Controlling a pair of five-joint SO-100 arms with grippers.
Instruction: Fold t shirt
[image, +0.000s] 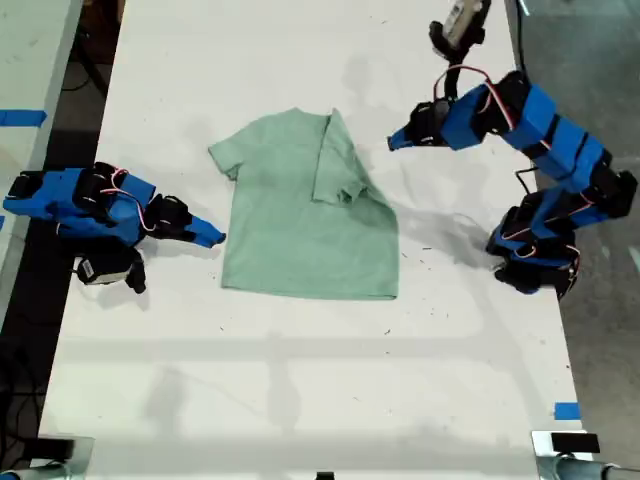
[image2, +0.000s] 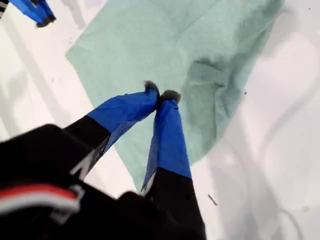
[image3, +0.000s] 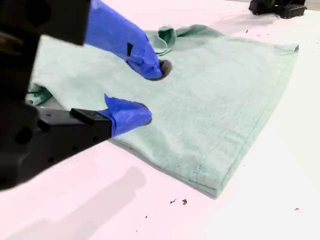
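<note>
The pale mint-green t shirt (image: 300, 215) lies flat mid-table, its sleeve on the exterior view's right folded in over the body. My first gripper (image: 395, 143) hovers above the table just off the shirt's edge on the exterior view's right. It is shut, fingertips touching with nothing between them (image2: 161, 92), and the t shirt (image2: 150, 45) lies below. My second gripper (image: 212, 240) lies low on the table at the shirt's edge on the exterior view's left. It is open (image3: 152, 92), its jaws apart over the t shirt (image3: 225, 100) and holding nothing.
The white table (image: 300, 380) ends in a dark gap at the exterior view's left. The first arm's base (image: 540, 260) stands at the exterior view's right. Blue tape marks (image: 566, 410) sit near the front corner. The second gripper's tip (image2: 37, 12) shows in the first wrist view.
</note>
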